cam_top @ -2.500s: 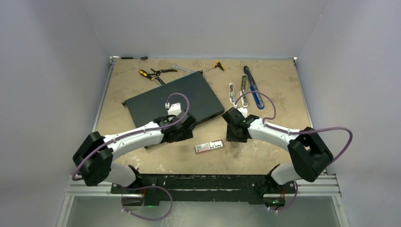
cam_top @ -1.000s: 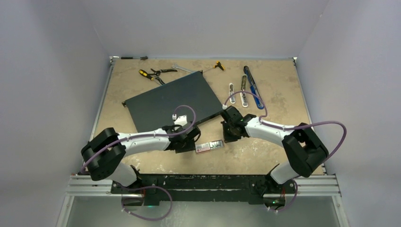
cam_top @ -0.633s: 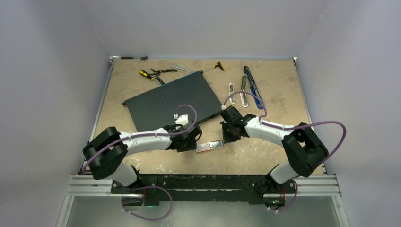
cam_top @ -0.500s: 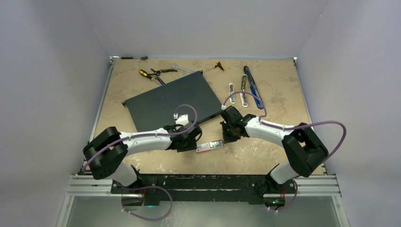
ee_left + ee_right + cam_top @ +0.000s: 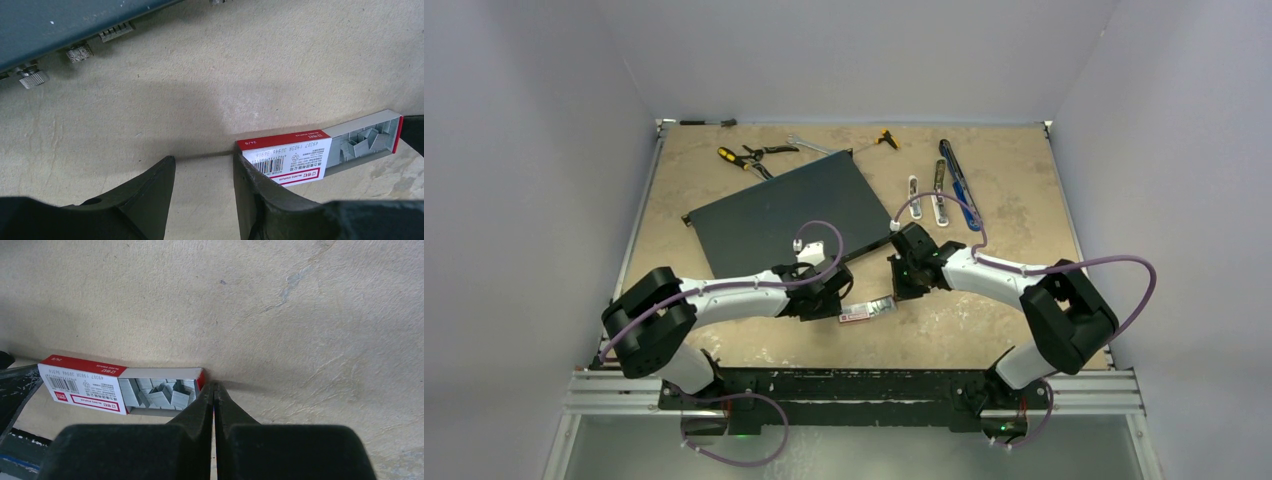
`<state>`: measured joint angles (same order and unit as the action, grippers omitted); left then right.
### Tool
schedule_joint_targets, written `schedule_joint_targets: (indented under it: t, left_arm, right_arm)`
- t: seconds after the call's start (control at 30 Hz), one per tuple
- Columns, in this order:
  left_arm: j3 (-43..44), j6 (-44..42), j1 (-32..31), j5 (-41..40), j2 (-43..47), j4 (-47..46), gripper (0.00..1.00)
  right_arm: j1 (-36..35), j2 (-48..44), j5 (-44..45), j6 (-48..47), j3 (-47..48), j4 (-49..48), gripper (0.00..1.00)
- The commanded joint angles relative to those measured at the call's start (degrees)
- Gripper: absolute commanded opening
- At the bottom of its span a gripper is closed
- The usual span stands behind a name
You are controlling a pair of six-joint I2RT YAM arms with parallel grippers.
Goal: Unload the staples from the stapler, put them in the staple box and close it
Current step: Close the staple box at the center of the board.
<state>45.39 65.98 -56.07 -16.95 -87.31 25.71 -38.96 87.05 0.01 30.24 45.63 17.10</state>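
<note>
now l gripper (image 5: 202,160) and r gripper (image 5: 214,387) have dropped in on the box (image 5: 867,309), lower centre of the top view; over the last sec they barely shift. l jaws are spread w/ only bare table (image 5: 250,75) btwn them, the finger nearer the box against its closed end. r jaws are pressed together, tips at the open end. prob. they're bracing the box from both ends. staples (image 5: 160,392) lie jumbled in the open tray, no shared heading. the tray's long axis runs left-right in the top view, open end toward frame right, tilted slightly up.
</note>
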Motion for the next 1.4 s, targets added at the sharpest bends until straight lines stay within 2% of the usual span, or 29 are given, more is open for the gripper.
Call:
schedule_joint_targets:
  t: [0.0, 0.37, 0.53, 0.93, 1.37]
  left_arm:
    - [-1.6, 0.6, -0.5, 0.8, -3.1, 0.8, 0.45]
    - [-1.7, 0.8, -0.7, 0.0, -3.1, 2.1, 0.45]
    - [-2.3, 1.7, -0.8, -2.4, -0.7, 5.6, 0.46]
    - [-4.2, 1.7, -0.8, -3.5, 1.1, 8.3, 0.47]
    - [-3.9, 0.5, -3.8, -1.1, -0.6, 6.4, 0.47]
  right_arm:
    - [0.1, -0.1, -2.4, -0.4, -0.5, -0.7, 0.00]
    - [0.0, -0.5, -2.1, 2.5, -2.0, 0.8, 0.00]
    - [0.1, -1.3, 3.1, 4.6, -1.8, 4.8, 0.00]
    - [0.1, -1.5, 5.6, 4.8, -1.3, 6.9, 0.00]
    - [0.0, -2.0, 1.3, 3.7, -1.7, 5.9, 0.00]
